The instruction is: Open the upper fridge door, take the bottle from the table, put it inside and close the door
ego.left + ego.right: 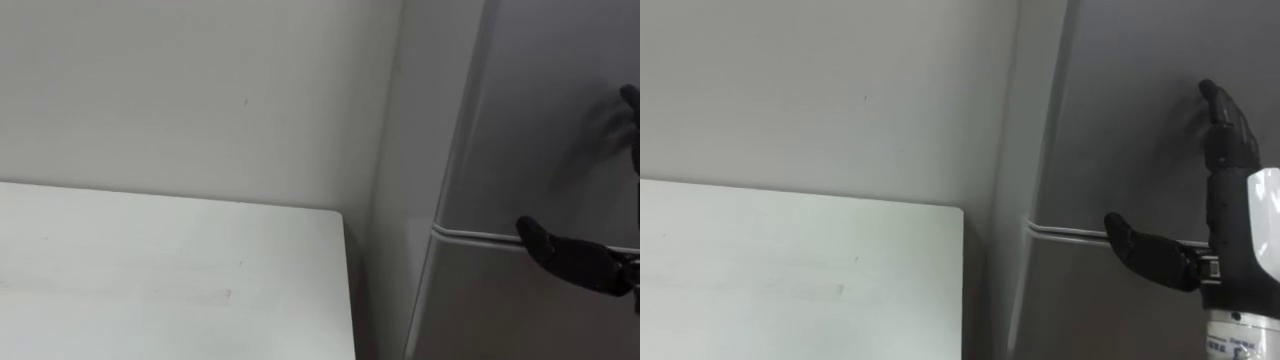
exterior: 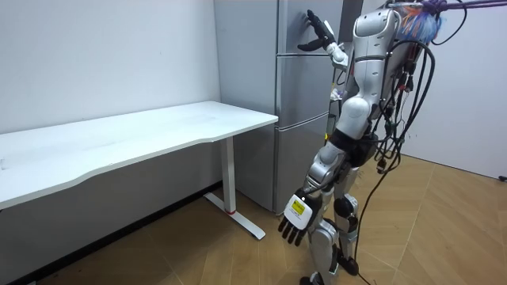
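The grey fridge (image 1: 1120, 120) stands to the right of the table, all three doors shut, with a seam (image 1: 1060, 232) between its upper and middle door. My right hand (image 1: 1230, 200) is raised flat against the upper door, fingers straight and pointing up. Its thumb (image 1: 570, 255) sticks out sideways at the height of the seam. In the room view I stand close in front of the fridge (image 2: 301, 95) with the right hand (image 2: 321, 36) up on its upper door. My left hand (image 2: 299, 215) hangs open at my side and holds nothing.
A white table (image 1: 150, 270) runs along the wall to the left of the fridge, its corner close to the fridge's side. In the room view the table (image 2: 158, 131) stands on white legs over a wooden floor.
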Controlling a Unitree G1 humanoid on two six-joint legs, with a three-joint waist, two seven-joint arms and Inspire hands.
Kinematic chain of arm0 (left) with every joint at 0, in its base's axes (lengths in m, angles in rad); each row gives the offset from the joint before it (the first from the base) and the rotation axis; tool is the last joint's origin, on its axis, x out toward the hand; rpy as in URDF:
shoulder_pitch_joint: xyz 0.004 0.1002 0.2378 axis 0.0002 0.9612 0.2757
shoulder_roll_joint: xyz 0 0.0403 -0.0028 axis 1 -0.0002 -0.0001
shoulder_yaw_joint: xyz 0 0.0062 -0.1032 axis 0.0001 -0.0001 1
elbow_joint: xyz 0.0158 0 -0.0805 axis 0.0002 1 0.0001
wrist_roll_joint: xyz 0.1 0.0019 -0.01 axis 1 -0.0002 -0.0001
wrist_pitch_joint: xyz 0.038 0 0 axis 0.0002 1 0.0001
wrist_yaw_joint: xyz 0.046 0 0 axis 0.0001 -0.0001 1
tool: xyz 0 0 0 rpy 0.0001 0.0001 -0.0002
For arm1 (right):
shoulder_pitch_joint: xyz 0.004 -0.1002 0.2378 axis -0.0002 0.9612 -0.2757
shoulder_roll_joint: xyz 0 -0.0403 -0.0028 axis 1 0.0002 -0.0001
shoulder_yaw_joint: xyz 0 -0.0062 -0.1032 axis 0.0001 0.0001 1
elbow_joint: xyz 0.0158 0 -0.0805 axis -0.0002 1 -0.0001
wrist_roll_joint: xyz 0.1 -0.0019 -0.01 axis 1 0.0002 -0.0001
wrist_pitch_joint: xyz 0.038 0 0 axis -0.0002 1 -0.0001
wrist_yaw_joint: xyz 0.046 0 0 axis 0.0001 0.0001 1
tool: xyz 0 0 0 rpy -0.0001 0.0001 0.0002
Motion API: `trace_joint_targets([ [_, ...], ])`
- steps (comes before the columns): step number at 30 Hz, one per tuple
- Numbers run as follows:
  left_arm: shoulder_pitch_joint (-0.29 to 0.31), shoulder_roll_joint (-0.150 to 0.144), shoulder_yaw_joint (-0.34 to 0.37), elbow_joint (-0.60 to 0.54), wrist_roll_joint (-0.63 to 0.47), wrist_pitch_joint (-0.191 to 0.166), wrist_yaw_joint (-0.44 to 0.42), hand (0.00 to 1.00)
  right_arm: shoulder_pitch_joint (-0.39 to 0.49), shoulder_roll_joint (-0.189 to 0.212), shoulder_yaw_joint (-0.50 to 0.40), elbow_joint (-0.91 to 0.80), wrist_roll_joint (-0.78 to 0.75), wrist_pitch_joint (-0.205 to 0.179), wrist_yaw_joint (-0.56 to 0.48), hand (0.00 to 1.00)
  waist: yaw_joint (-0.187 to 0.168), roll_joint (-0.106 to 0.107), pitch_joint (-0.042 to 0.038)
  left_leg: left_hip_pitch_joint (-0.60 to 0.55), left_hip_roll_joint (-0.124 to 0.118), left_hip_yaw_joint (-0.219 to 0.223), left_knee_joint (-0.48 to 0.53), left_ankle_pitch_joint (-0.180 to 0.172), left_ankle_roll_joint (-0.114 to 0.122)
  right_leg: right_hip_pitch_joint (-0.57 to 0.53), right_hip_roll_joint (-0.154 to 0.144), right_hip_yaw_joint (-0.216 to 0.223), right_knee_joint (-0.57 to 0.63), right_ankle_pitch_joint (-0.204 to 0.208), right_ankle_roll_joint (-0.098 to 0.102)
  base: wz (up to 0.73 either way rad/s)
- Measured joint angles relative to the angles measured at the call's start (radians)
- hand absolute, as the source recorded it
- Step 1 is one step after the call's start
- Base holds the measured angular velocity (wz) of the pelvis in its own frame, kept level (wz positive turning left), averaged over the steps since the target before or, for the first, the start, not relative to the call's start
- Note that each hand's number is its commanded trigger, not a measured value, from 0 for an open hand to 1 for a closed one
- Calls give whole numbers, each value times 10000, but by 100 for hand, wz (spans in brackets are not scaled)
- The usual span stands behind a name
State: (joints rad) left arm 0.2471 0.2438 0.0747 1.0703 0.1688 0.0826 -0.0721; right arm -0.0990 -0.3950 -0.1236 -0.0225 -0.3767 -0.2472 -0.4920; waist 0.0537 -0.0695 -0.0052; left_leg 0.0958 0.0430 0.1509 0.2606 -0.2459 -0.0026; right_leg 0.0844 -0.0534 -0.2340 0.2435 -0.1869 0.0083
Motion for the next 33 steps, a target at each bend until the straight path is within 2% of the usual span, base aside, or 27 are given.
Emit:
trace_joint_targets([
  [5,279,0,24,100,-12,-30,25,0,32,1,0,-24,292,-73,-294,0,3,-29,-19,56,-12,27,-74,2,3,18,19,75,-40,7,12,-1],
  [9,554,-1,11,98,-98,-156,26,0,54,2,4,-44,1127,-291,-349,0,-19,-39,-20,140,-23,-34,-122,3,7,120,9,24,-100,15,26,4],
  [11,667,0,20,98,-101,-189,24,0,60,10,-24,-23,1443,-404,-460,0,-203,-41,-21,125,-49,-196,-81,1,11,294,4,-158,-281,40,53,27],
  [13,733,-36,99,84,4,-191,23,0,74,10,-544,70,1444,-565,-530,0,-270,-16,-31,46,-41,-268,-23,-13,27,351,34,-209,-428,72,73,17],
  [15,761,-83,351,84,20,-192,30,0,74,12,-1085,302,1456,-555,-693,0,-268,-16,-31,37,-44,-277,-29,-14,28,335,32,-217,-427,75,74,0],
  [17,773,-91,496,86,9,-210,43,0,130,31,-1660,728,1864,-368,-937,0,-285,-9,-31,40,-45,-275,-37,-15,30,337,34,-218,-392,75,74,0],
  [19,772,-154,710,92,9,-275,71,0,235,39,-2444,1362,2754,108,-1365,0,-340,65,-33,31,-51,-260,-82,-15,30,294,35,-211,-365,74,75,-2],
  [21,779,-295,901,103,-7,-278,222,0,248,37,-2823,1499,3423,382,-1654,0,-480,132,-53,19,-47,-202,-160,-14,29,191,39,-157,-352,72,77,-11],
  [22,789,-358,918,109,-10,-278,234,0,260,36,-2983,1509,3785,443,-1841,0,-554,165,-7,25,-47,-146,-235,-8,26,147,40,-111,-349,71,76,-14],
  [24,872,-373,991,96,-30,-297,235,0,296,36,-3193,1525,4243,525,-2100,0,-775,259,-29,44,-57,-110,-258,-4,20,110,39,-66,-314,18,82,-7],
  [27,914,-336,1390,-1,-203,-540,281,0,558,35,-3719,1638,5034,706,-2286,0,-1006,145,-9,63,-63,-93,-349,19,-11,32,34,-23,-207,-87,79,-2],
  [29,1042,-337,1387,-125,-209,-599,450,0,739,32,-3939,1707,5657,745,-2323,0,-1101,39,8,111,-52,-9,-393,26,-21,60,43,22,-222,-110,77,-11],
  [31,1170,-342,1363,-341,-207,-657,609,0,1309,33,-4109,1797,6397,745,-2558,0,-1132,-134,24,112,-51,48,-395,24,-23,75,47,86,-234,-131,89,-8],
  [33,1177,-342,1357,-339,-206,-674,693,0,1597,35,-4109,1882,6601,745,-2632,0,-1144,-154,14,99,-52,130,-397,22,-22,26,47,151,-232,-131,89,-10],
])
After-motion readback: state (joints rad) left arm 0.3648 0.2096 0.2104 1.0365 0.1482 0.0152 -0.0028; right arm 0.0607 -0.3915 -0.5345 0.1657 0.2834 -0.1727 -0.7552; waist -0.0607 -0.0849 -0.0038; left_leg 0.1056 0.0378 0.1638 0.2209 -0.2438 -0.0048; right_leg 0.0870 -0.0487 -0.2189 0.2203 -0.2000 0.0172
